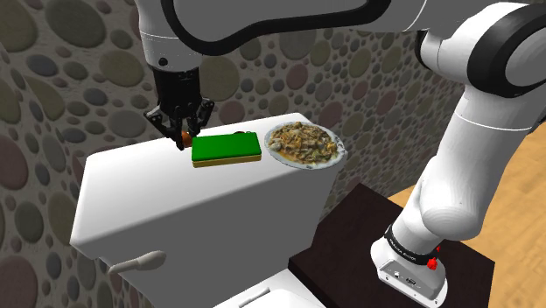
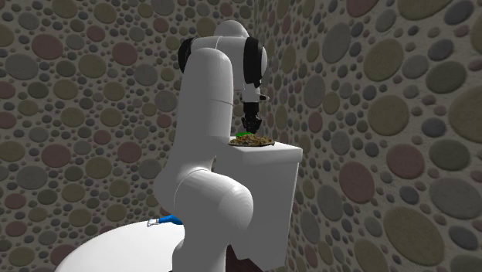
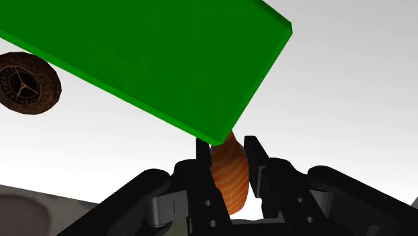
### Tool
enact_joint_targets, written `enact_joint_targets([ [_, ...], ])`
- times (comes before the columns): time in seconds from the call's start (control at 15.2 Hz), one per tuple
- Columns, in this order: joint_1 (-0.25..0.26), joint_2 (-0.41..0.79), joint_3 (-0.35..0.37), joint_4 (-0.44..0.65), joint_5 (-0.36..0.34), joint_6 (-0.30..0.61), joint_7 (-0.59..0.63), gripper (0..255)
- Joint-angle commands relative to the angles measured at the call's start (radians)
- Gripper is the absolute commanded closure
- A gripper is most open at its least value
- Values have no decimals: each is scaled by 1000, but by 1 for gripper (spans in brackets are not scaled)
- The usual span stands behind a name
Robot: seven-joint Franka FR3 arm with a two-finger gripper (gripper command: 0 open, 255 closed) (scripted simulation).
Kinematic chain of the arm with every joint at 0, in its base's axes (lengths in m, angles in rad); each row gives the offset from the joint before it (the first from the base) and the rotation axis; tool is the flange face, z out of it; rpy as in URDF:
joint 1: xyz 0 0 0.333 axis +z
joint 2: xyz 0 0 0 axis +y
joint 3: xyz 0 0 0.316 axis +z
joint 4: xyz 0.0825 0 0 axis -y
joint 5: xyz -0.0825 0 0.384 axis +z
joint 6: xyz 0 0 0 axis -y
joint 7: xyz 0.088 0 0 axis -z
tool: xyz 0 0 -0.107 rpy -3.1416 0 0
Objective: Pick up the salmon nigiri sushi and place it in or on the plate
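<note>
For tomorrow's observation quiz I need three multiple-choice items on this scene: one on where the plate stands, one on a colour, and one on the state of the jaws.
1. Where does the plate of food stand?
A. on the floor
B. on the white tank lid, beside the green slab
C. on the robot's stand

2. What colour is the flat slab's top?
A. red
B. blue
C. green

3. How do the jaws of the gripper stand?
A. shut on the orange sushi
B. wide open around nothing
C. shut on the plate's rim

Answers:
1 B: the shoulder view shows the plate on the lid by the slab.
2 C: the slab's top is bright green in the shoulder and wrist views.
3 A: in the wrist view both jaws press against the sushi's sides.
</note>
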Motion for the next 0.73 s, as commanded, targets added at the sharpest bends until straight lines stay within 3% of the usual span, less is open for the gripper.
enact_joint_targets([
  [0.0,0,0,0,0,0,0,0,255],
  [0.26,0,0,0,0,0,0,0,255],
  [0.66,8,16,3,100,-9,-86,4,255],
])
